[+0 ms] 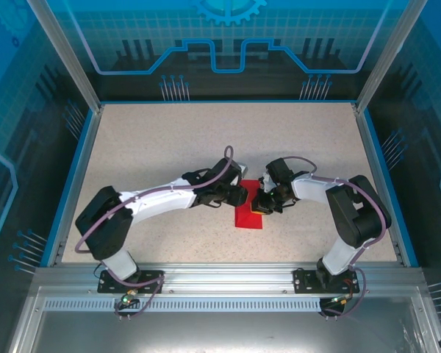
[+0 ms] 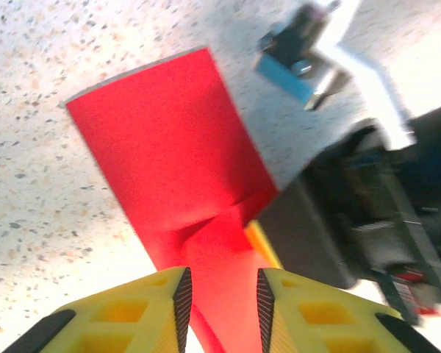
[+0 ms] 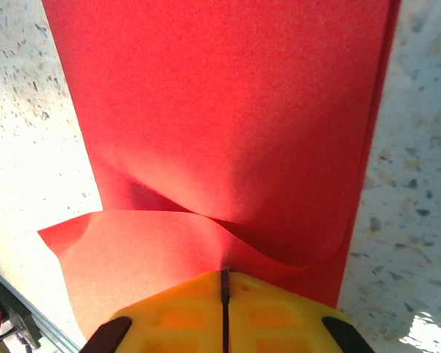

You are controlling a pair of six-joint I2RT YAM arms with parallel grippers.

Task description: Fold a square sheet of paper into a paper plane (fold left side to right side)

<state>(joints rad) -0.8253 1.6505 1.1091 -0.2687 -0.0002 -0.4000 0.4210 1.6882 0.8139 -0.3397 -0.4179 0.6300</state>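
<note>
top external: fixed high, behind arm bases [image 1: 131, 281], tilted down and forward; far off, takes in whole speckled table [image 1: 169, 140] up to blue-lined back wall [image 1: 220, 81]. left wrist: very close, low, looks past left gripper's fingers [image 2: 132, 320] along red paper sheet [image 2: 169, 154]. right wrist: closer yet, looks down over right gripper's fingers [image 3: 176, 320] onto sheet. all three share that sheet, mid-table.

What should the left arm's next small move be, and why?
Probably move the left gripper toward the front, over the paper: its jaws stand apart with nothing between them, well above the paper, while the right gripper is shut on the paper's edge, so the left seems free to help with the fold.
</note>
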